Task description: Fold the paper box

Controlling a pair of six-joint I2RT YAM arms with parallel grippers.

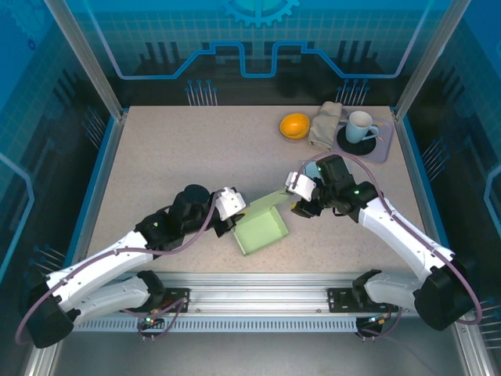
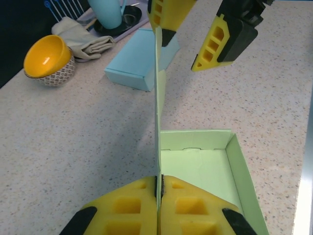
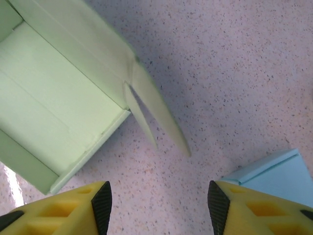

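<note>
left gripper (image 2: 159, 182) sits nearest, raised over the table (image 1: 172, 149), its yellow fingers clamped tight on the thin edge of a tall side panel (image 2: 158, 98) of the green box (image 1: 262, 229). the panel stands upright from the box's left side in the left wrist view, and the open tray lies flat just beyond the fingers, right of the panel. in the top view the box lies near the front middle of the table, between the two grippers.

right gripper (image 3: 156, 196) hovers at the box's far corner with its fingers spread wide and nothing between them. in the right wrist view two narrow flaps (image 3: 151, 110) splay out from that corner over the table. in the left wrist view the panel's top edge reaches one right finger; contact cannot be told.

just behind lies a pale blue box (image 2: 139, 61). at the far right stand an orange bowl (image 2: 46, 58), a crumpled cloth (image 2: 80, 36) beside it, and a cup (image 1: 360, 125) on a tray (image 1: 381, 150).
</note>
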